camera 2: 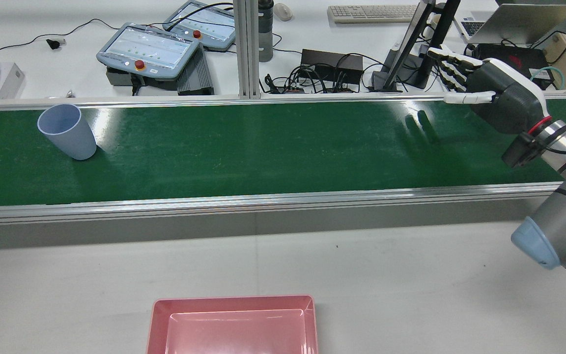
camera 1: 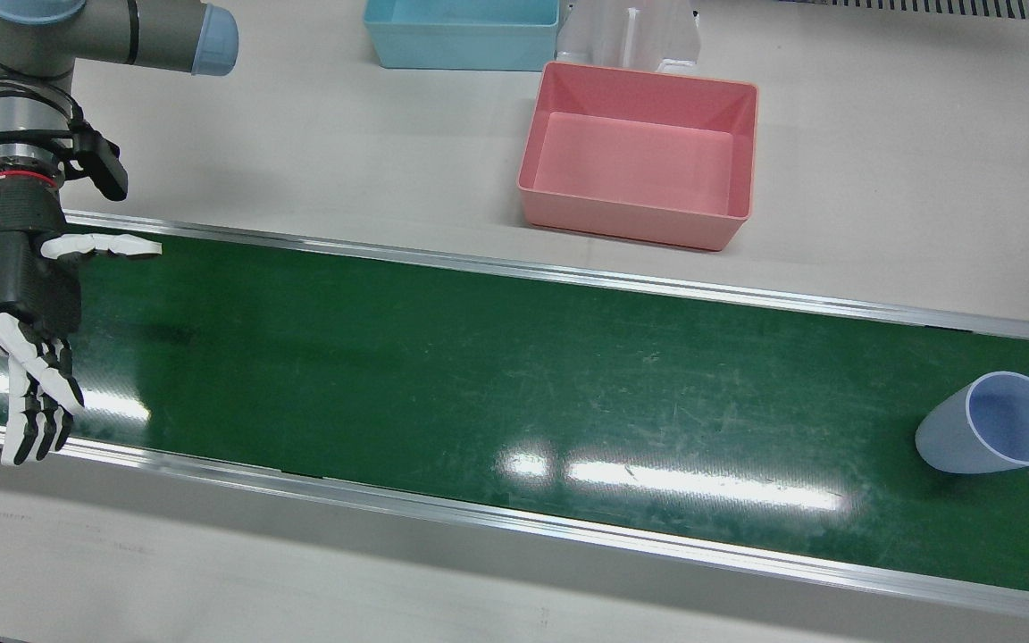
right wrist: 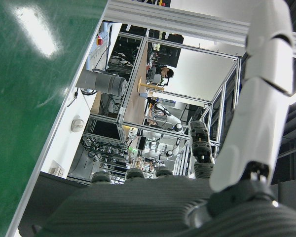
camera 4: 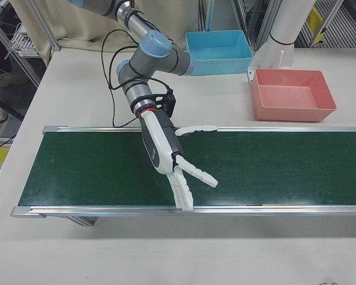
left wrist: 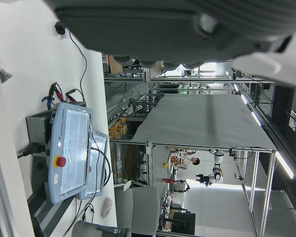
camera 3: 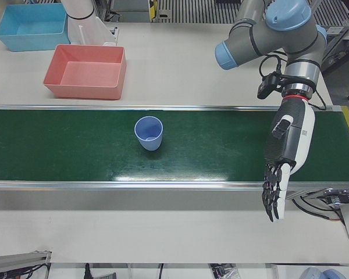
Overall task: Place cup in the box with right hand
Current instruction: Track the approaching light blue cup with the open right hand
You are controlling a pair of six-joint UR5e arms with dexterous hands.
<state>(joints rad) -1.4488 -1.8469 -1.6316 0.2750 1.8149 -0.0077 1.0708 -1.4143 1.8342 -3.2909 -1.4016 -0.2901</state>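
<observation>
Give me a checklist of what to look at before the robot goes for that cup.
1. Cup standing upright on the green belt, mouth up: ok.
2. Right robot hand open and holding nothing: ok.
3. Right robot hand close enough to grasp: not ok; it is at the opposite end of the belt from the cup.
4. Belt between hand and cup free of other things: ok.
5. Pink box empty, on the table beside the belt: ok.
6. Left robot hand out of the way, beyond the cup and holding nothing: ok.
7. Belt stopped or running: cannot tell.
</observation>
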